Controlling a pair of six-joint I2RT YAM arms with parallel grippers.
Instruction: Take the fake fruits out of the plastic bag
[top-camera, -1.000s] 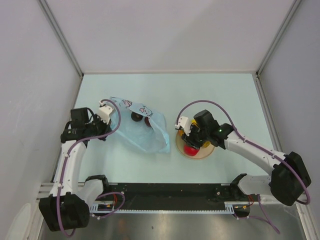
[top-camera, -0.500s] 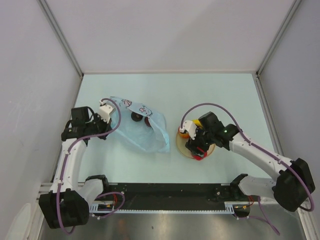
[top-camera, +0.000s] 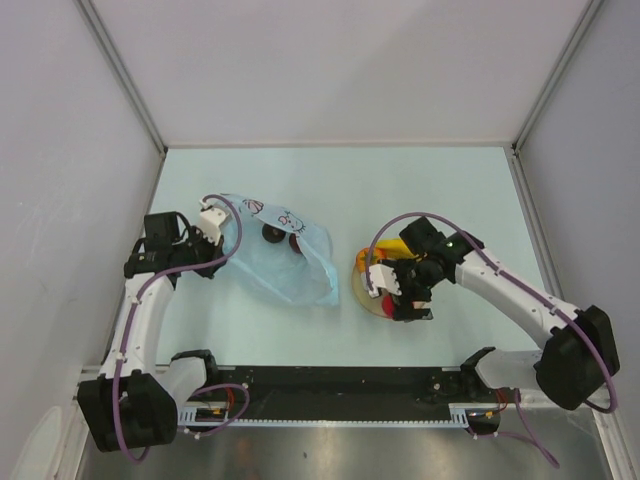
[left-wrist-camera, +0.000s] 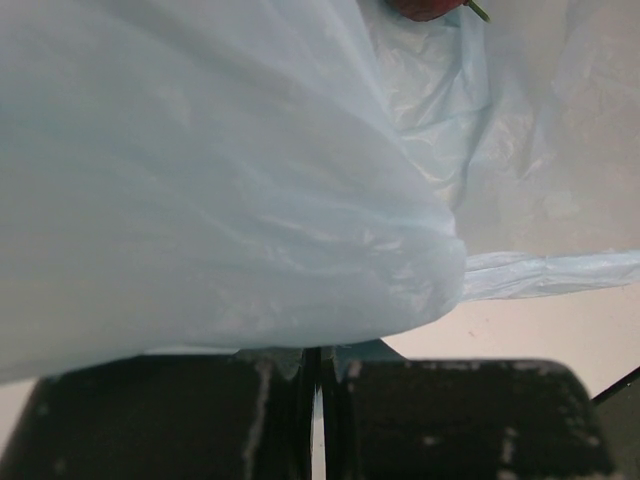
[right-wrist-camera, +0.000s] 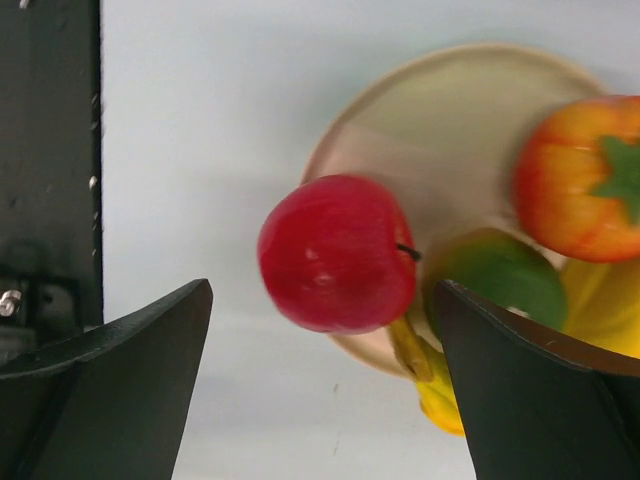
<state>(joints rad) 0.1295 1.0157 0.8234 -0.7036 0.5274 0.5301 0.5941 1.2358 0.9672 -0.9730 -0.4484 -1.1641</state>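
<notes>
The light blue plastic bag (top-camera: 290, 268) lies left of centre, and two dark fake fruits (top-camera: 272, 233) show through it near its white printed patch. My left gripper (top-camera: 214, 226) is shut on the bag's far-left edge; in the left wrist view the bag (left-wrist-camera: 230, 180) fills the frame above the closed fingers (left-wrist-camera: 250, 420). A red apple (right-wrist-camera: 337, 253) lies free on the rim of the tan plate (right-wrist-camera: 440, 110), beside an orange-red fruit (right-wrist-camera: 580, 180), a green one (right-wrist-camera: 500, 275) and a yellow banana (right-wrist-camera: 430, 385). My right gripper (right-wrist-camera: 322, 300) hangs open over the apple.
The plate (top-camera: 360, 292) sits just right of the bag, partly under my right gripper (top-camera: 402, 298). Grey walls close in the pale table on three sides. The black rail with the arm bases (top-camera: 330, 400) runs along the near edge.
My right gripper has opened above the red apple on the plate, shifting slightly toward the near right. The left arm and the bag have stayed put.
</notes>
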